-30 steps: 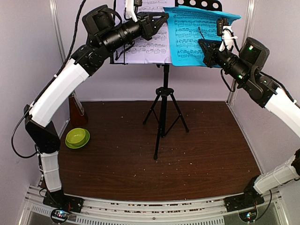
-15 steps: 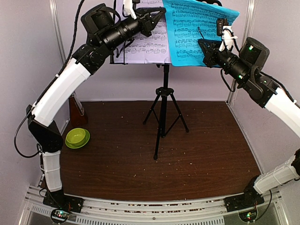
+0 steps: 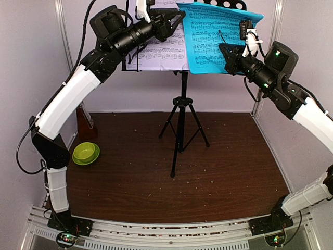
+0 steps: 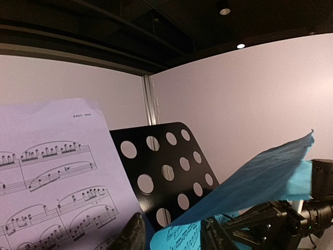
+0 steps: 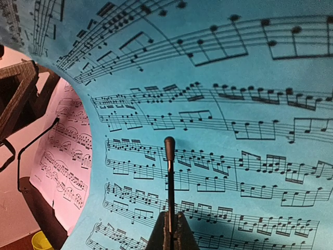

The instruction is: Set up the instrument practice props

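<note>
The black music stand stands on its tripod mid-floor, its perforated desk up high. A white music sheet rests on the desk's left half. A cyan music sheet leans on the right half, its top curling forward. My left gripper is open at the cyan sheet's upper left edge, and that edge lies loose between the fingers. My right gripper is shut on the stand's thin black page-holder wire in front of the cyan sheet. The brown metronome shows partly behind my left arm.
A lime-green bowl sits on the dark wooden floor at the left. Pale walls close in both sides and the back. The stand's tripod legs spread over the middle of the floor.
The cyan sheet's drooping top has been drawn up and to the left, now overlapping the white sheet's edge. My left gripper's jaws have parted. The right arm has barely moved.
</note>
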